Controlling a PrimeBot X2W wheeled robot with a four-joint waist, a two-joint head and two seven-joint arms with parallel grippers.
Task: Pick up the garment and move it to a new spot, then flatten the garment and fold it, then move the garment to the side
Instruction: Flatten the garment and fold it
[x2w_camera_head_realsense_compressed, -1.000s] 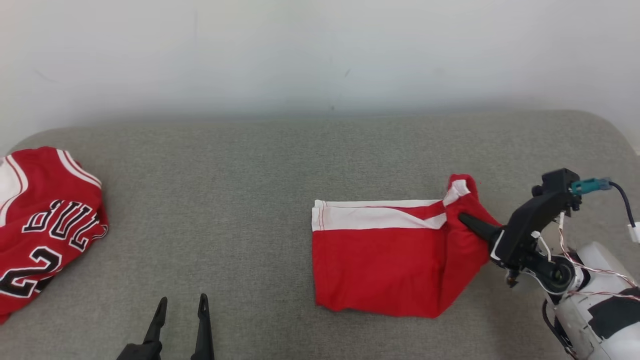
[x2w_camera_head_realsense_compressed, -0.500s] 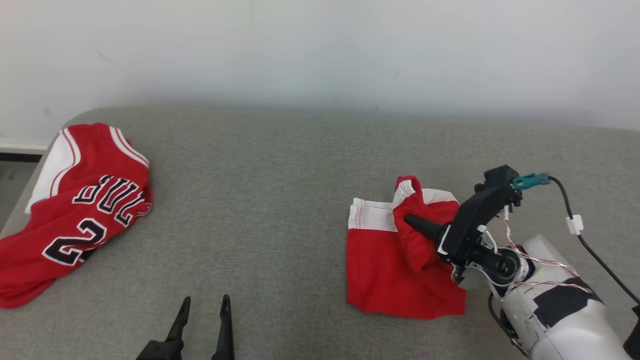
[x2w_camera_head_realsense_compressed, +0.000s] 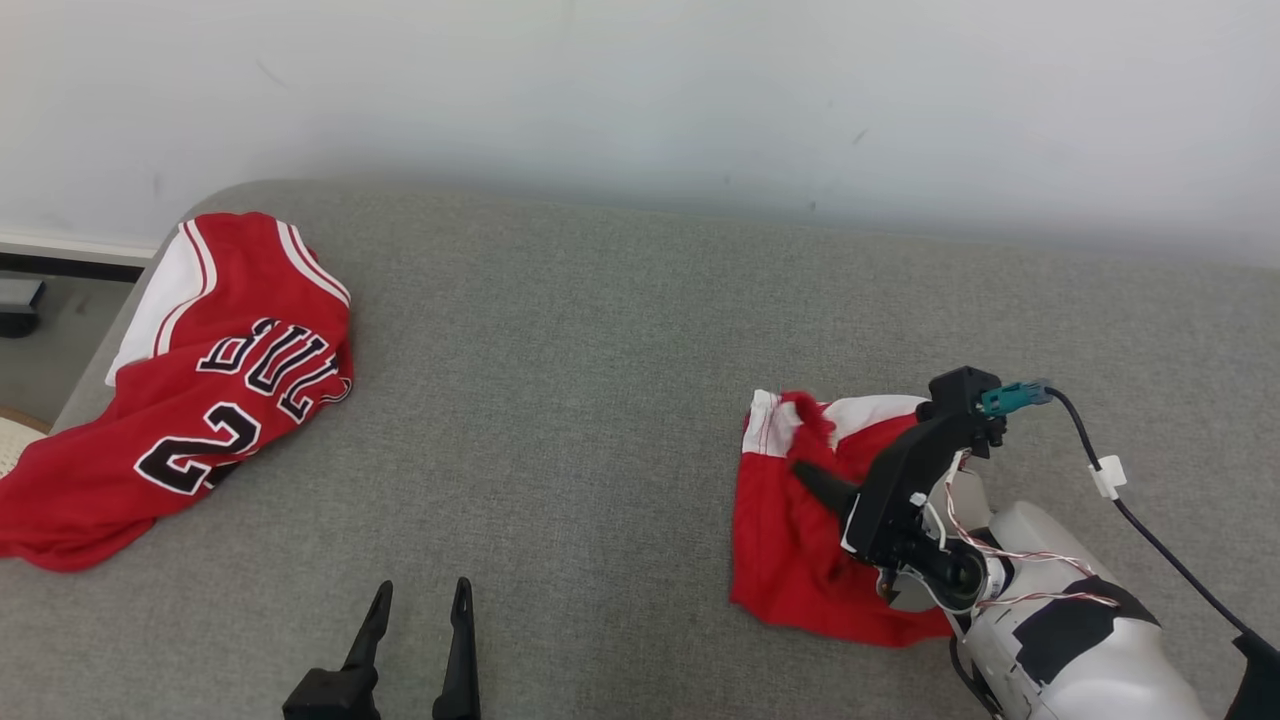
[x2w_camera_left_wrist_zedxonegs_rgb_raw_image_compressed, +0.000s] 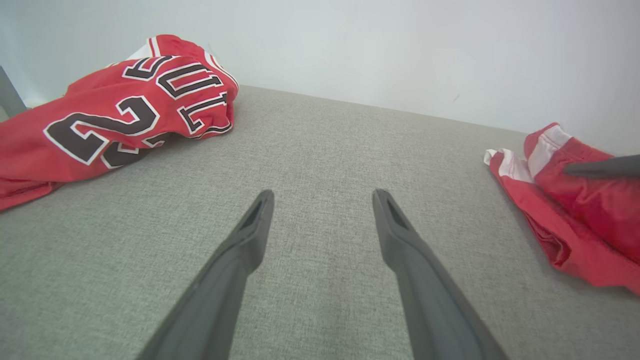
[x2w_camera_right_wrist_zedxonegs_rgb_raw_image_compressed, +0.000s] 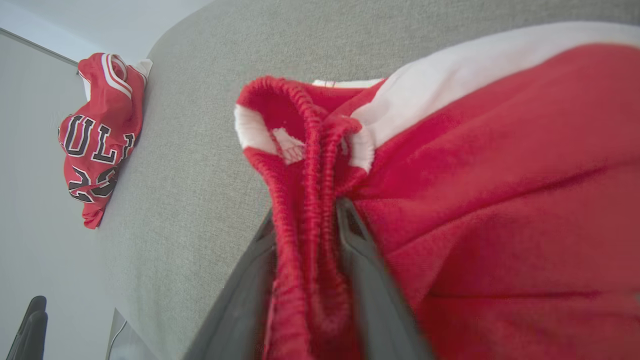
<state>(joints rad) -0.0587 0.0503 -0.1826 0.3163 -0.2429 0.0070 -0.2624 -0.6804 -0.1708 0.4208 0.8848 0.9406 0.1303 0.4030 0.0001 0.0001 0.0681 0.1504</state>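
The garment is a pair of red shorts (x2w_camera_head_realsense_compressed: 790, 540) with a white band, lying on the grey cushion (x2w_camera_head_realsense_compressed: 560, 400) at the right. My right gripper (x2w_camera_head_realsense_compressed: 805, 472) is opening around the elastic waistband (x2w_camera_right_wrist_zedxonegs_rgb_raw_image_compressed: 310, 150), whose gathered red fabric sits between the two fingers. That end is lifted and drawn over the rest of the shorts, which lie bunched and narrow. My left gripper (x2w_camera_head_realsense_compressed: 420, 595) hovers open over bare cushion near the front edge, well left of the shorts (x2w_camera_left_wrist_zedxonegs_rgb_raw_image_compressed: 575, 215), with nothing between its fingers (x2w_camera_left_wrist_zedxonegs_rgb_raw_image_compressed: 255, 225).
A red basketball jersey (x2w_camera_head_realsense_compressed: 200, 390) with black lettering lies crumpled at the cushion's far left corner. A pale wall runs behind. Floor (x2w_camera_head_realsense_compressed: 40, 330) shows past the cushion's left edge. A cable (x2w_camera_head_realsense_compressed: 1150, 520) trails from my right wrist.
The head camera has turned left. My right gripper has carried the shorts' waistband end leftward over the rest, so the spread-out shorts are now a narrower bunch. The left gripper has stayed open.
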